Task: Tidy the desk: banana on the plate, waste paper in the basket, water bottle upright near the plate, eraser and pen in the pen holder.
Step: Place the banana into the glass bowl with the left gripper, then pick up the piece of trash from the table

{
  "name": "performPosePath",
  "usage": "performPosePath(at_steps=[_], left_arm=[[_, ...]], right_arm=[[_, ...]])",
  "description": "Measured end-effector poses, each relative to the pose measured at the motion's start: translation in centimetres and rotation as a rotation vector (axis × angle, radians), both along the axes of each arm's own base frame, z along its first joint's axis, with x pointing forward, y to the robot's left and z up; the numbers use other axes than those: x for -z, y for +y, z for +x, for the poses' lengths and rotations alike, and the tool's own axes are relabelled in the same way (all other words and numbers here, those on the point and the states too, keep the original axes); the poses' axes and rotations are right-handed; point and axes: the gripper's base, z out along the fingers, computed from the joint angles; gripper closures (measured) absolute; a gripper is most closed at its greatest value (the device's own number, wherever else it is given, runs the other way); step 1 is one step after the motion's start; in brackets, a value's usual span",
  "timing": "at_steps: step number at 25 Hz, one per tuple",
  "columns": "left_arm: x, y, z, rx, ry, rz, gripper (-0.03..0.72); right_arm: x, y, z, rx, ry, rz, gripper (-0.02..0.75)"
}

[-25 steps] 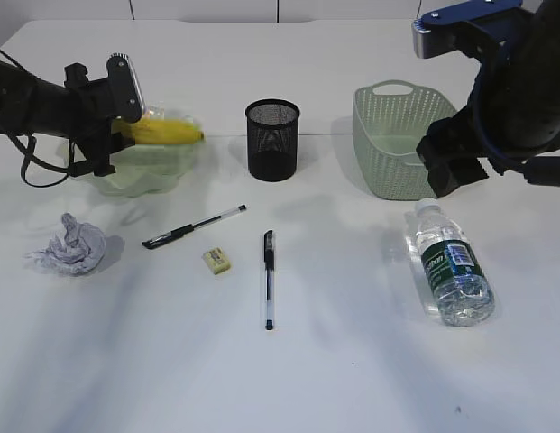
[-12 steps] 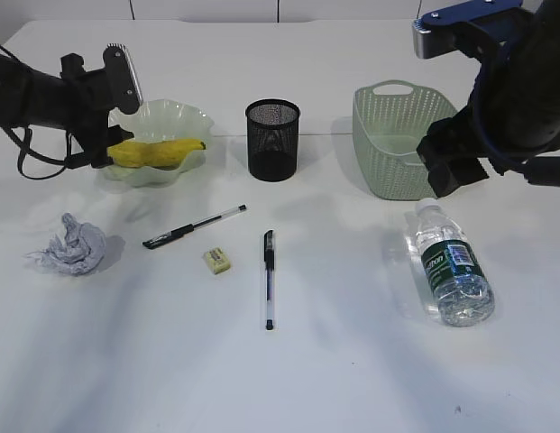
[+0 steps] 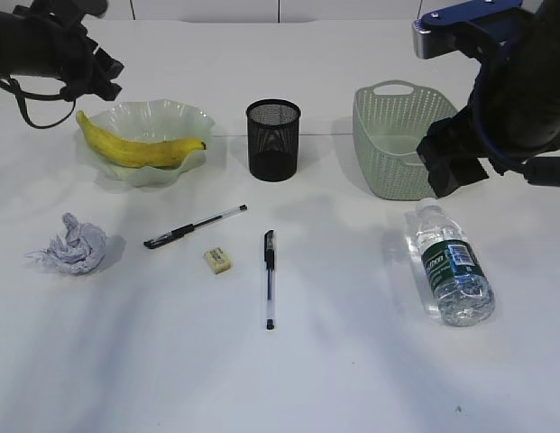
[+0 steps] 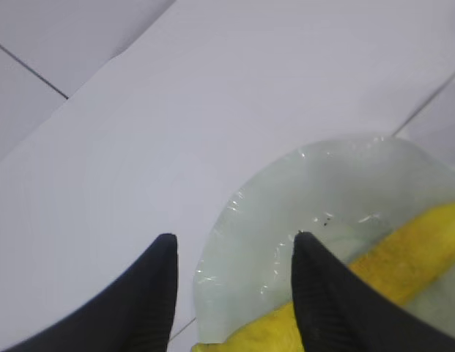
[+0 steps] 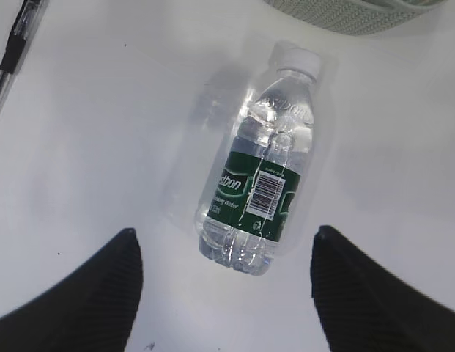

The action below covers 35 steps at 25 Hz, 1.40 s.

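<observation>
The left wrist view cuts off the banana [image 4: 374,271] and plate [image 4: 234,242] at its edge.

Bright, even light falls on the white desk [image 3: 352,379], perhaps from overhead; shadows are soft and pale. The water bottle [image 5: 260,191] glints. Left wrist view looks slightly soft, hazy.

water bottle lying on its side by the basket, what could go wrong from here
1. The water bottle is round and lies flat on the desk, so it may roll when the open right end effector closes on it.
2. Its cap end lies close to the basket; tipping it upright could knock the basket.
</observation>
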Motion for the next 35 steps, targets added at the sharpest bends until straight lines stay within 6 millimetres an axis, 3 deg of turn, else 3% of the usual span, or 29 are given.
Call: performPosePath(at_steps=[9,14,18,26,30,35], left_arm=[[-2.4,1.1,-0.5,-0.298,0.027,-0.38,0.335],[-1.8,2.7,-0.9,-0.534,0.083,-0.436,0.335],[-0.5,3.5,-1.9,-0.656,0.228,-0.369,0.335],[1.7,2.5,-5.1,-0.615,0.687,-0.251,0.335],[0.5,2.0,-6.7,-0.569,0.803,-0.249,0.335],[-2.3,2.1,-8.3,-0.553,0.812,-0.252,0.322]], right_arm=[[0.0,0.0,0.0,-0.001,0.002,-0.002,0.205],[0.0,-0.1,-0.1,0.001,0.014,-0.008,0.206],[0.1,-0.1,-0.1,0.002,0.017,-0.009,0.205],[0.1,-0.1,-0.1,0.002,0.017,-0.009,0.206],[0.1,-0.1,-0.2,0.003,0.019,-0.006,0.205],[0.2,0.2,-0.4,0.012,0.045,0.028,0.205]])
